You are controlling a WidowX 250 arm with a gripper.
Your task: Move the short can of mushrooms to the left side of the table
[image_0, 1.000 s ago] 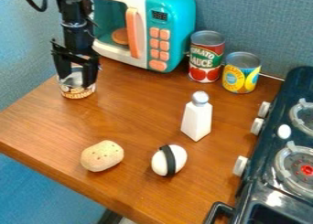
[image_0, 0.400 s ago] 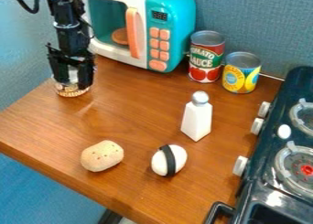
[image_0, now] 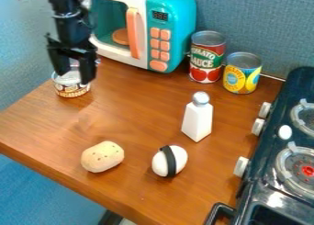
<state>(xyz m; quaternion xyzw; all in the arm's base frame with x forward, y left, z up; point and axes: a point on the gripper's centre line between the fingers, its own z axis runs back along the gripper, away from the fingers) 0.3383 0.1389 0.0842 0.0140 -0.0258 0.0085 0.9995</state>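
The gripper (image_0: 74,77) hangs at the upper left of the camera view, pointing down, with its two fingers spread apart. Directly beneath and behind the fingers is a short can (image_0: 72,89) with a printed label, upright near the left edge of the counter. The can's pale top shows between the fingers; whether they touch it, I cannot tell. Farther off, a white shaker with a grey cap (image_0: 197,118) stands right of centre. A tan potato-like toy (image_0: 102,156) and a white egg-shaped toy with a black band (image_0: 160,163) lie toward the front.
Behind and right of the gripper is a teal and white toy microwave (image_0: 175,31). A red tomato can (image_0: 206,59) and a yellow can (image_0: 241,75) stand at the back. A dark toy stove (image_0: 264,173) lines the right side of the wooden counter (image_0: 135,109).
The short can has shifted slightly left since the earliest frame. The gripper moved left too, then rose a little, exposing more of the can.
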